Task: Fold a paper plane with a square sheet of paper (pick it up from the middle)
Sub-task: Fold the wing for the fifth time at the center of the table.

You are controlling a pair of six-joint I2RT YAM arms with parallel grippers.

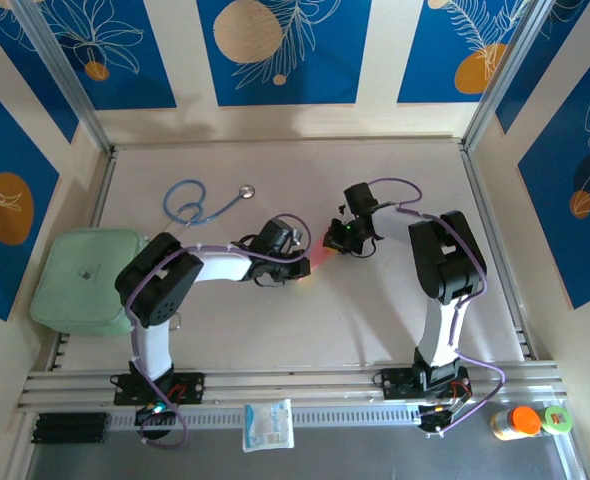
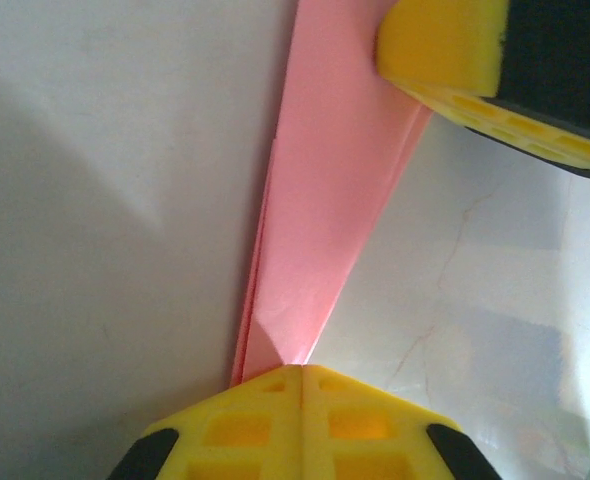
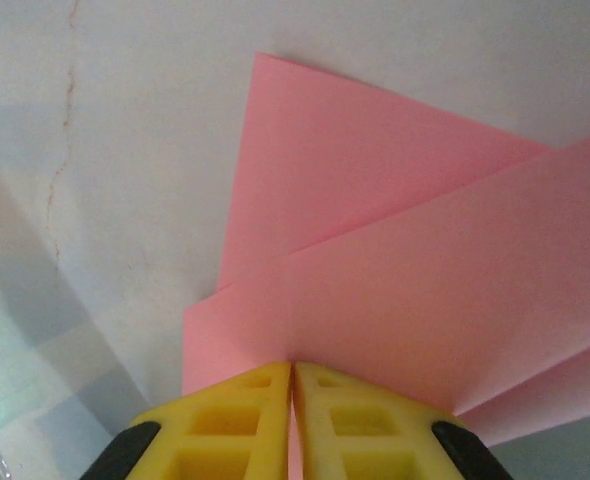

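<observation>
Folded pink paper (image 3: 405, 280) sits right of stethoscope (image 1: 200, 203), pinched at opposite ends: left hand (image 2: 303, 372) clenched on narrow tip, right hand (image 3: 293, 370) clenched on wide layered end. Risk imo: hands pull apart, thin sheet tears or slips out; uneven pinch, layers fan, crease wanders.

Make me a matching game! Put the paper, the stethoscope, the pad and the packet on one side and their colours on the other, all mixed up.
Things:
1. paper
2. stethoscope
3. pad
4. packet

Colours:
A. pale green
B. mostly white
C. pink
D. blue, looped

Pairs: 1-C, 2-D, 3-A, 4-B
</observation>
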